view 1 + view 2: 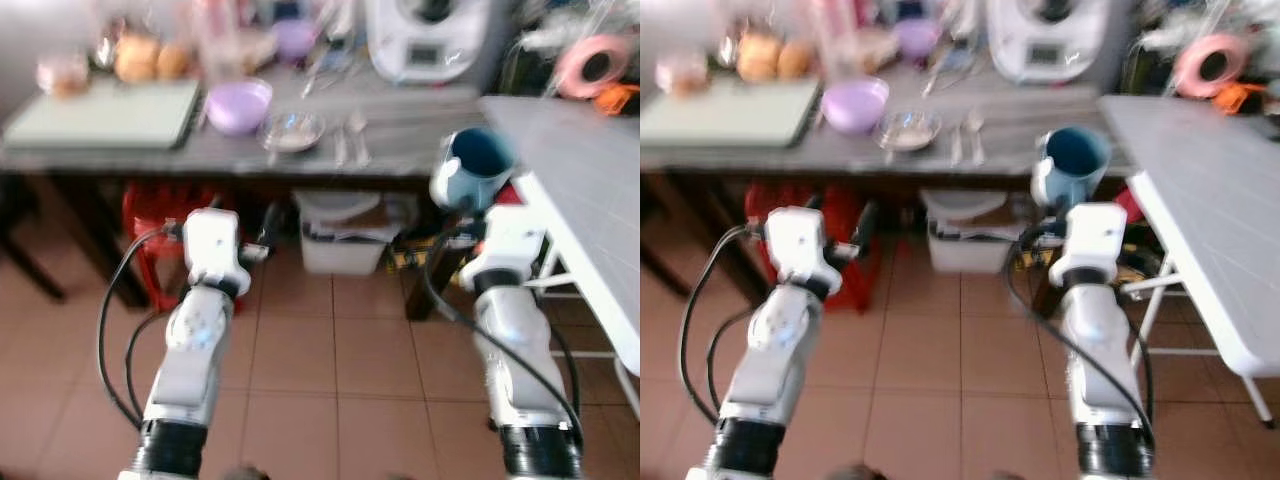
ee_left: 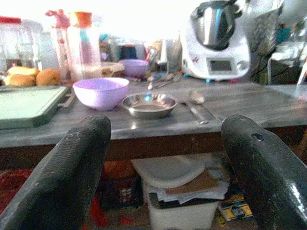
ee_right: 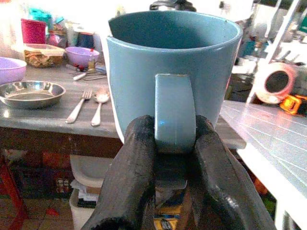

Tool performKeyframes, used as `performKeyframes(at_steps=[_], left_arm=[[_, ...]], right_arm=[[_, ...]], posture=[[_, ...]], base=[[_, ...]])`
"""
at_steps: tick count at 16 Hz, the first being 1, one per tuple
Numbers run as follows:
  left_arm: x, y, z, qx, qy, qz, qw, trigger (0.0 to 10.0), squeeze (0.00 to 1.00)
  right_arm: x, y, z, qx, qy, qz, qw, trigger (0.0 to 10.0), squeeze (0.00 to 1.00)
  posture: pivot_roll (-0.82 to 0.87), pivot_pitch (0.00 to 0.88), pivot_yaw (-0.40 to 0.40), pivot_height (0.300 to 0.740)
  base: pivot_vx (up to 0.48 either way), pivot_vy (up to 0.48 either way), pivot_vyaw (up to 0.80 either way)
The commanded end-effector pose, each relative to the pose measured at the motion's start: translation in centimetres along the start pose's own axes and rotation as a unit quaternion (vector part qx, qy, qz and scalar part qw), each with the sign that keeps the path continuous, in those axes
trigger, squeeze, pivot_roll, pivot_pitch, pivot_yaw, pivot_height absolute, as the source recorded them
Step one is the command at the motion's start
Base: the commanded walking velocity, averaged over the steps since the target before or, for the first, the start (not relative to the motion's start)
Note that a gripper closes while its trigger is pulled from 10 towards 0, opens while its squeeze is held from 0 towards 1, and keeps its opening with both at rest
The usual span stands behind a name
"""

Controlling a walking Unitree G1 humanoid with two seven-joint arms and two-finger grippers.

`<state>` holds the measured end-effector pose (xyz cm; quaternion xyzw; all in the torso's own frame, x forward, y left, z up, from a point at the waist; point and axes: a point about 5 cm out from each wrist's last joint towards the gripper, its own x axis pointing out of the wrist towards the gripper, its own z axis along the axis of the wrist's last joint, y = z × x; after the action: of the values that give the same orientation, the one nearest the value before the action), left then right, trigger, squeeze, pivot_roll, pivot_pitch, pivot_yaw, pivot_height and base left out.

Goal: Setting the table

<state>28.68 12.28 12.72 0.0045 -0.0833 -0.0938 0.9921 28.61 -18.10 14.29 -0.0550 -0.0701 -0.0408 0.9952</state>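
We see a floor [image 1: 330, 360] of reddish-brown tiles, a long grey bench [image 1: 420, 125], and a white folding table [image 1: 590, 190] beside it.

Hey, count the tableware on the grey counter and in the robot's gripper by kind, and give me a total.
Purple bowls: 2, near and far
Metal bowl: 1
Fork: 1
Spoon: 1
Blue mug, held by its handle in the right gripper: 1
Total: 6
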Motion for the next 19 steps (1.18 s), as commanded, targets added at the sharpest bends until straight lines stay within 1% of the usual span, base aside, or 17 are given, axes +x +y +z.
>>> performKeyframes(at_steps=[1, 9, 13, 15, 17, 19], left_arm=[[-0.04, 0.6, 0.26, 0.007, -0.004, 0.004, 1.0, 10.0, 0.0], [0.17, 0.39, 0.4, 0.004, -0.007, 0.002, 1.0, 10.0, 0.0], [0.32, 0.3, 0.49, 0.002, -0.01, 0.003, 1.0, 10.0, 0.0], [0.3, 0.35, 0.6, 0.002, -0.012, 0.003, 1.0, 10.0, 0.0], [0.19, 0.5, 0.62, 0.003, -0.011, 0.005, 1.0, 10.0, 0.0], [0.12, 0.54, 0.63, 0.004, -0.01, 0.005, 1.0, 10.0, 0.0]], right_arm=[[0.22, 0.82, 0.86, 0.009, -0.019, 0.01, 1.0, 10.0, 0.0], [0.38, 1.09, 1.04, 0.01, -0.023, 0.017, 1.0, 10.0, 0.0], [0.55, 1.19, 1.14, 0.011, -0.026, 0.021, 0.999, 10.0, 0.0], [0.62, 1.19, 1.2, 0.01, -0.027, 0.021, 0.999, 10.0, 0.0], [0.82, 0.84, 1.23, 0.007, -0.027, 0.017, 0.999, 10.0, 0.0], [0.82, 0.83, 1.24, 0.009, -0.027, 0.014, 0.999, 10.0, 0.0]], posture=[[0.02, 0.0, 0.01, 0.74], [0.02, 0.0, 0.007, 0.74], [0.02, 0.0, 0.005, 0.74], [0.02, 0.0, 0.003, 0.74], [0.02, 0.0, 0.003, 0.74], [0.02, 0.0, 0.006, 0.74]], base=[[0.48, 0.0, 0.0], [0.48, 0.0, 0.0], [0.48, 0.0, 0.79], [0.48, 0.0, 0.52], [0.48, 0.0, 0.0], [0.48, 0.0, 0.0]])
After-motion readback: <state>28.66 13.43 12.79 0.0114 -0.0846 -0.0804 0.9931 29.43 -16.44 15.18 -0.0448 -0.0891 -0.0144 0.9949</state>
